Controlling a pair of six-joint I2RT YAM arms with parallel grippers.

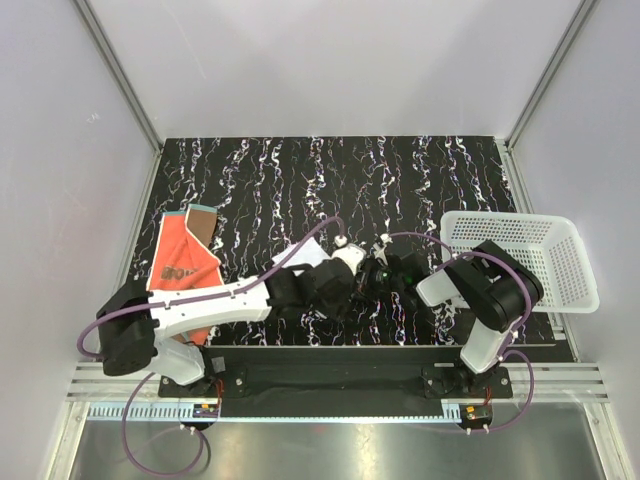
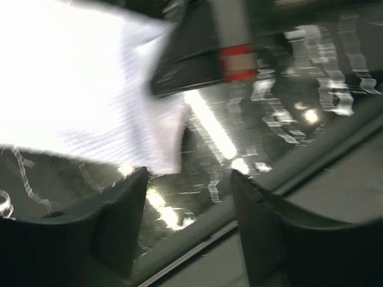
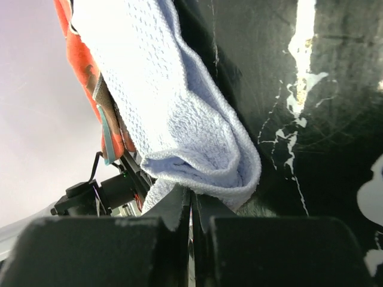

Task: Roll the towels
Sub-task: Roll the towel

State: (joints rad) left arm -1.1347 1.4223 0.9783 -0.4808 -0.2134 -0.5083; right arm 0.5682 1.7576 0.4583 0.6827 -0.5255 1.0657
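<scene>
White towel (image 3: pixel 179 107) is lying at the middle of the worktop (image 1: pixel 300 180), its fold being pinched by the right hand (image 3: pixel 191 200). The left hand (image 2: pixel 188 179) is hovering released beside it. Rolling seems underway; next comes even turning.
</scene>
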